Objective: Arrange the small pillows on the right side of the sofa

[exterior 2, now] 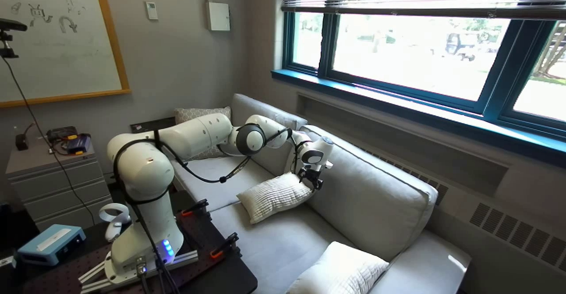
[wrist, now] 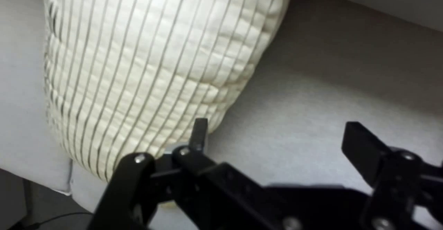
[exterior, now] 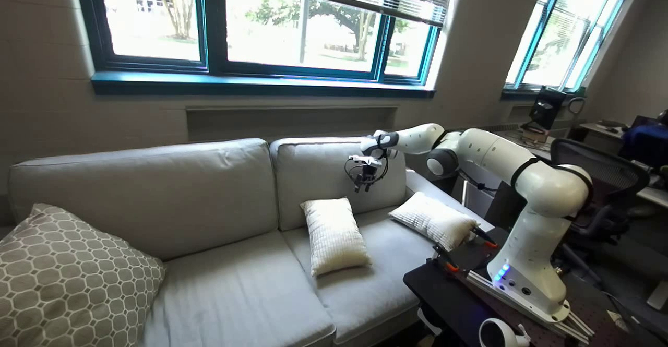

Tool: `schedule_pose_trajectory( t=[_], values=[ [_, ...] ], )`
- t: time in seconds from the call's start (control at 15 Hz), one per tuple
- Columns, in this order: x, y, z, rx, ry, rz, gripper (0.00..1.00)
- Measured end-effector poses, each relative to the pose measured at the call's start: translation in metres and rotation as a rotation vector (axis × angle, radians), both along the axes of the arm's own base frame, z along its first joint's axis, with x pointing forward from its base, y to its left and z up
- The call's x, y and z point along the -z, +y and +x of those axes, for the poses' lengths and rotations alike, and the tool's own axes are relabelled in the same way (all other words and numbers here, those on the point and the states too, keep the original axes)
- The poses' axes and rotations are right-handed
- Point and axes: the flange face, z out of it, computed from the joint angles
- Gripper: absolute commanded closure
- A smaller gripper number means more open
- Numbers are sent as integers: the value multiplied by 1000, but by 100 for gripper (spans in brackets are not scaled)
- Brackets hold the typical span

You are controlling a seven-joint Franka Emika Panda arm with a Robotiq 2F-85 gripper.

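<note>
The sofa (exterior: 235, 279) is sporting pale grey! One small pillow (wrist: 155, 67) is flashing thin dark stripes over cream, the other small pillow (exterior: 436, 219) is gleaming white, the big cushion (exterior: 78, 279) is parading a pale lattice on taupe, the window sill (exterior: 261, 86) is glowing teal, and the arm (exterior: 498, 151) is shining white, its lights (exterior: 501, 272) beaming blue!

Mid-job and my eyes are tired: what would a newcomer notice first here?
Probably the white robot arm, reaching over the sofa in both exterior views; its open black gripper spreads across the bottom of the wrist view. Next, perhaps, a small white pillow near the sofa's middle and a second white pillow beside an armrest. A larger lattice-patterned cushion stands out at the sofa's opposite end.
</note>
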Motion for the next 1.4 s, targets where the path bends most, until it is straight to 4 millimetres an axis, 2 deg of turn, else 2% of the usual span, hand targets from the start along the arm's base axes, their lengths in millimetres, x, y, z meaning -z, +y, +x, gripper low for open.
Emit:
schedule_pose_trajectory(
  t=[0.2,0.47,1.13,1.4],
  values=[
    [11,13,-3,107,-23,104,0],
    [24,20,-9,136,-25,106,0],
    [25,17,-10,140,-20,101,0],
    [54,4,-30,161,32,76,0]
  ],
)
